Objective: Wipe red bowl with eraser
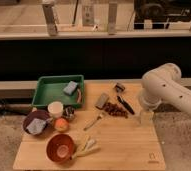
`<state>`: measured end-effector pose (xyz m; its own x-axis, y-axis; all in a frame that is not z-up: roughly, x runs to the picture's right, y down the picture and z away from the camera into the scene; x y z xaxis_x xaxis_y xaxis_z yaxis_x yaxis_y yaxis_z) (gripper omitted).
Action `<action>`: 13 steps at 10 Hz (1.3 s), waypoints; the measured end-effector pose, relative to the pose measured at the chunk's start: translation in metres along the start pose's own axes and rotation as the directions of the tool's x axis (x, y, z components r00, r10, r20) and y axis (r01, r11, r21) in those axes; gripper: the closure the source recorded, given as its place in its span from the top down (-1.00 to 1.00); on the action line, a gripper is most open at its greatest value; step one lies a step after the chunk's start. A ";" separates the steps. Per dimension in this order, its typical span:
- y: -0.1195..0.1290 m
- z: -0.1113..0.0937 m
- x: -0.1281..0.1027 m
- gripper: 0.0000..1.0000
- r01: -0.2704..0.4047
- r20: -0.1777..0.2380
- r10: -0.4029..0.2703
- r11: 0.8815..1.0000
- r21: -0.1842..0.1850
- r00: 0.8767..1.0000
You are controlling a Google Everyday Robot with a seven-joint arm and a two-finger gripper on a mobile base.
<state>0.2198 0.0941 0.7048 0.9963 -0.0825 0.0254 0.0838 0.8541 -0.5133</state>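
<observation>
The red bowl [60, 147] stands at the front left of the wooden table [129, 145], round and orange-red with a paler centre. Near the table's middle, toward the back, lies the eraser [102, 100], a small flat grey block. My white arm comes in from the right, and my gripper [144, 117] hangs pointing down over the right part of the table. It is well apart from both the eraser and the bowl, and it holds nothing that I can see.
A green tray [44, 86] at the back left holds a blue-grey sponge [70, 88]. A purple bowl [28, 119], a white cup [55, 108] and an orange fruit [62, 124] crowd the left. A fork [93, 121], a reddish-brown heap [115, 109] and a black-handled tool [125, 104] lie mid-table.
</observation>
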 end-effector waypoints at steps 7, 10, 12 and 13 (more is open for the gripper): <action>-0.023 0.017 -0.052 0.60 0.116 0.029 -0.116 0.993 0.015 0.993; -0.029 0.025 -0.058 0.60 0.148 0.040 -0.149 0.989 0.020 0.988; -0.032 0.027 -0.065 0.60 0.168 0.044 -0.169 0.986 0.022 0.985; -0.037 0.029 -0.076 0.60 0.186 0.051 -0.187 0.982 0.024 0.981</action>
<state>0.1415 0.0836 0.7469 0.9627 -0.2150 0.1645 0.2685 0.8356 -0.4792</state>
